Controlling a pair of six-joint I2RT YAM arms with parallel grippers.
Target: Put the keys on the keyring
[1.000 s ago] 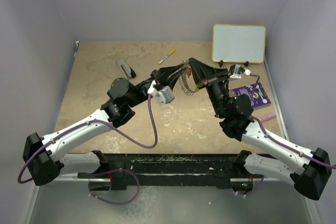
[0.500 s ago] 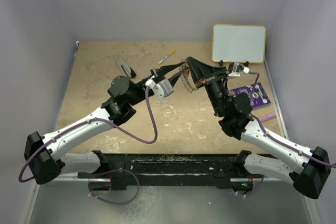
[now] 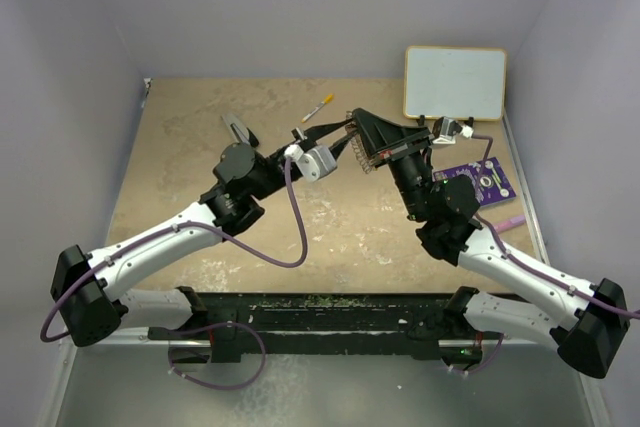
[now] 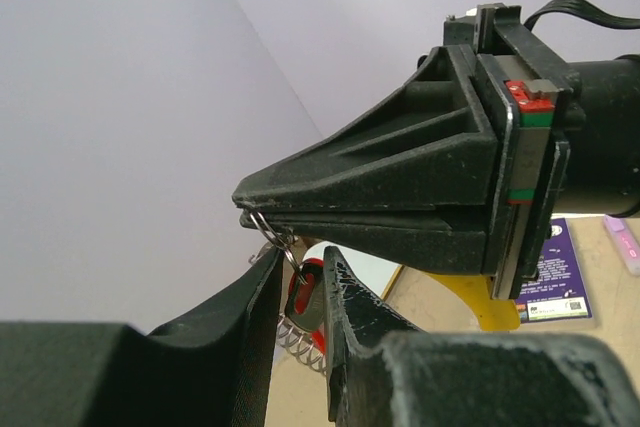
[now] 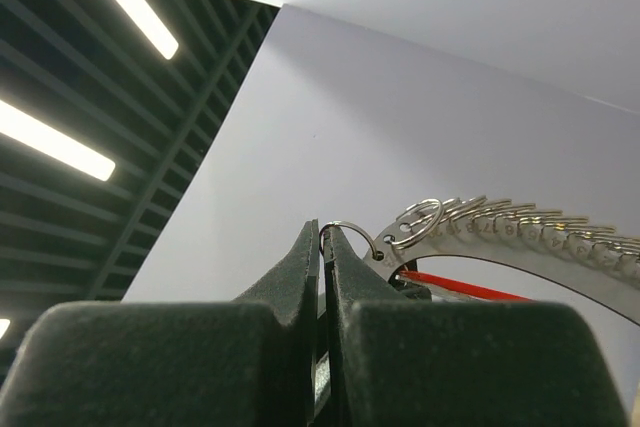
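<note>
keys (image 4: pixel 304 300), keyring (image 5: pixel 510 221) held above tan tabletop (image 3: pixel 170 162), lilac walls (image 3: pixel 270 7).

left gripper (image 3: pixel 340 127) and right gripper (image 3: pixel 355 117) tip to tip above the table (image 3: pixel 180 167), keys (image 4: pixel 303 299) between the left fingers, keyring (image 3: pixel 358 157) hanging from the right tips, marker pen (image 3: pixel 318 107) at 11 o'clock of them, stapler-like tool (image 3: pixel 238 130) at 9, whiteboard (image 3: pixel 455 83) at 2, printed card (image 3: pixel 480 179) at 4

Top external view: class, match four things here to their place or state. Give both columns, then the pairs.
1 whiteboard
2 marker pen
3 purple card
4 keyring

A held up in the air
B propped upright, far right corner
C lying flat, right edge
D lying flat, far centre

Pairs: 1-B; 2-D; 3-C; 4-A
</note>
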